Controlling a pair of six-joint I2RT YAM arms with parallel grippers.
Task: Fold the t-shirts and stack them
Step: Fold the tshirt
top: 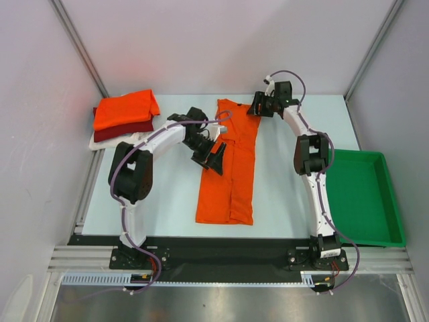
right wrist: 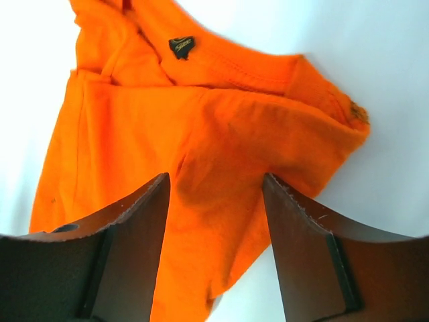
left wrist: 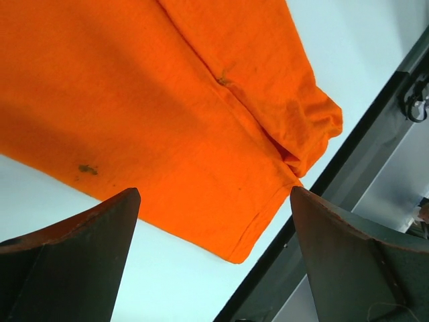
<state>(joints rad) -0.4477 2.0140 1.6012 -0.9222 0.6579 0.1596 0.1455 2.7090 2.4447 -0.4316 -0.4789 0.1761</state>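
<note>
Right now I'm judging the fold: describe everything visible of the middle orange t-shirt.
The orange t-shirt is plain soft cloth, folded into a long strip, flat on the table, collar far, hem near. A dark label marks the collar, a dark spot the body. The left gripper hangs at its left edge, right gripper by the collar, jaws open.

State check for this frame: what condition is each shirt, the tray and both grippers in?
Centre orange shirt: folded lengthwise into a strip, lying flat.
Top orange shirt: folded, on top of the other two.
Dark red shirt: folded, in the middle.
White shirt: at the bottom, mostly covered.
Green tray: empty.
Left gripper: open.
Right gripper: open, at the collar end.
</note>
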